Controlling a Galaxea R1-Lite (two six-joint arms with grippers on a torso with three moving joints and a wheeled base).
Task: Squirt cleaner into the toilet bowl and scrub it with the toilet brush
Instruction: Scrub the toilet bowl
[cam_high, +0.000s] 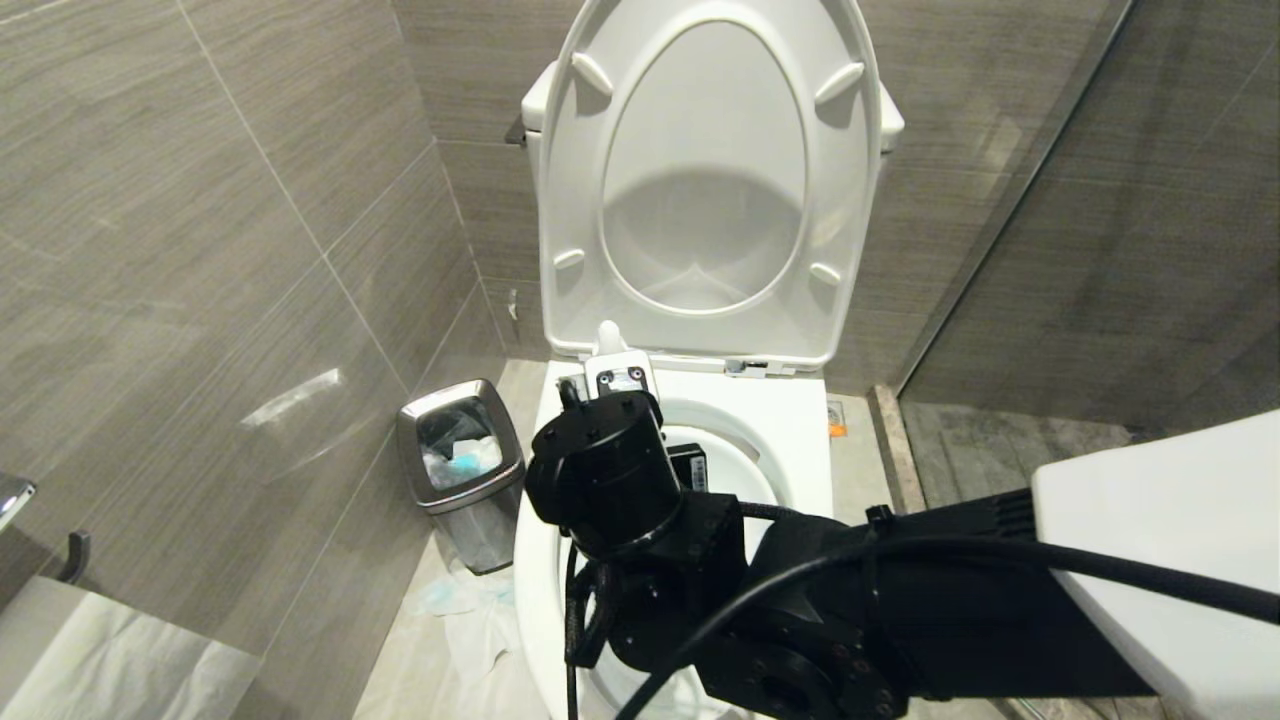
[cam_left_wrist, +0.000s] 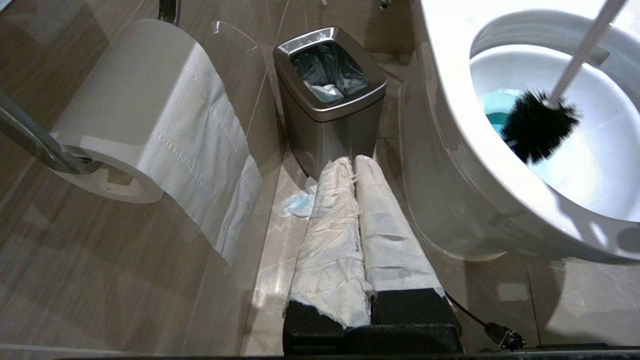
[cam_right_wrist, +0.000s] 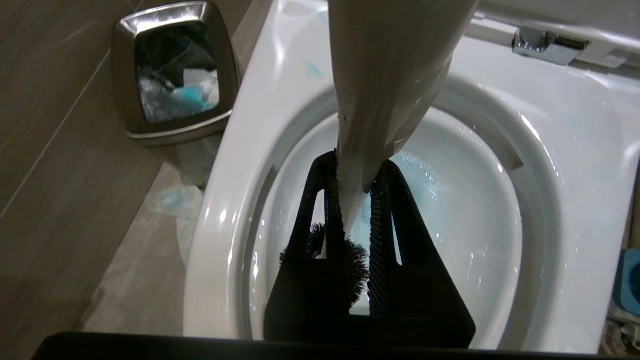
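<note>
No brand or legible writing anywhere in view. Right gripper, black and ribbed on its inner faces, clamped on the long slim white plastic handle of the toilet brush, poised above the large white glossy ceramic toilet bowl. Handle running lengthwise between the jaws, long axis steep and slightly tilted, rounded tip poking up past the wrist toward the raised white plastic seat and lid, black bristle head down below the fingers inside the bowl, just beside a pool of bright turquoise-blue cleaner tinting the water. Pale blue smears on the ceramic beyond the jaws. In the head view, the black right arm across most of the bowl, hiding the bristles and the water. To one side of the gripper, on the floor by the grey tiled wall, a small square brushed-steel bin with a dark liner, white scraps and something blue inside; crumpled white and pale blue tissue on the floor between bin and bowl. On the opposite side, a sliver of the squarish blue brush holder at the frame edge. Left gripper, fingers wrapped in white paper and pressed together, empty, low beside the bowl and pointing at the bin, a white toilet paper roll on a chrome holder near it.
</note>
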